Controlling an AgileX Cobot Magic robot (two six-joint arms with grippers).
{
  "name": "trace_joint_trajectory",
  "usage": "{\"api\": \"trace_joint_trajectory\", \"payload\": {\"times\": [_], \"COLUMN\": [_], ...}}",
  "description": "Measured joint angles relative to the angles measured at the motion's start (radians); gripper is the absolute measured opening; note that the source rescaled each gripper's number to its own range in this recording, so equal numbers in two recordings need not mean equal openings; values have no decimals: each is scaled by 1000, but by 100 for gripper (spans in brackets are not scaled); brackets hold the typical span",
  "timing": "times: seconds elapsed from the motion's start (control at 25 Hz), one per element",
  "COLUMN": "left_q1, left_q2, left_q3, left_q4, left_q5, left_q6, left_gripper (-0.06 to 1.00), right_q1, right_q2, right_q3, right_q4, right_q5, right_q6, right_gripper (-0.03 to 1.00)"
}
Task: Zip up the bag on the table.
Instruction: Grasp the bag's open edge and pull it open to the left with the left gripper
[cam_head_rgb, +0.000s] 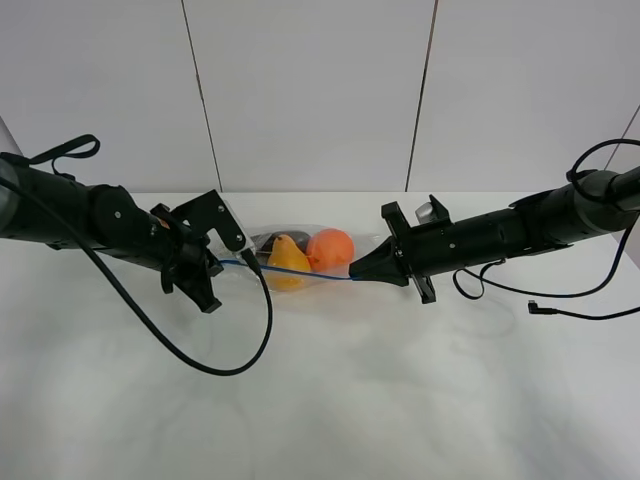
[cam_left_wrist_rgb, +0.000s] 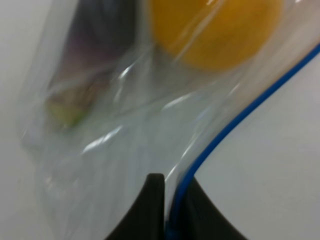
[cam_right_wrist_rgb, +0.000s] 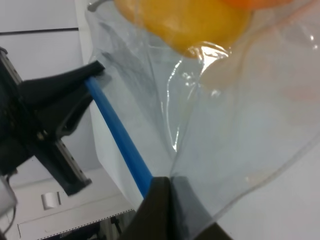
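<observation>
And there was the bag (cam_head_rgb: 300, 250), lying mid-table (cam_head_rgb: 350, 400) towards the far side, strung between both arms. The left gripper (cam_head_rgb: 213, 266) was pinched tight on the left end of the blue zipper (cam_head_rgb: 300, 273), sliding along it, I'd say, to press the seal shut. The right gripper (cam_head_rgb: 356, 272) was clamped together on the strip's right end, by the look of it to hold the line still while the left one pressed the seal. Orange (cam_head_rgb: 330, 247) and yellow (cam_head_rgb: 288, 262) items sat behind the strip, clear of both pinches.
</observation>
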Motion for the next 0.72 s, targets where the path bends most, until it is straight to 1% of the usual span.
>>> {"api": "trace_joint_trajectory", "payload": {"times": [0.48, 0.72], "left_q1": [137, 146], "left_q2": [0, 0], "left_q3": [0, 0], "left_q4": [0, -1], "left_q5": [2, 11], "left_q6": [3, 3], "left_gripper": [0, 0], "right_q1": [0, 0], "right_q2": [0, 0], "right_q3": [-1, -2], "right_q4": [-6, -5], "right_q5": [1, 1], "right_q6": [4, 7], "right_gripper": [0, 0]}}
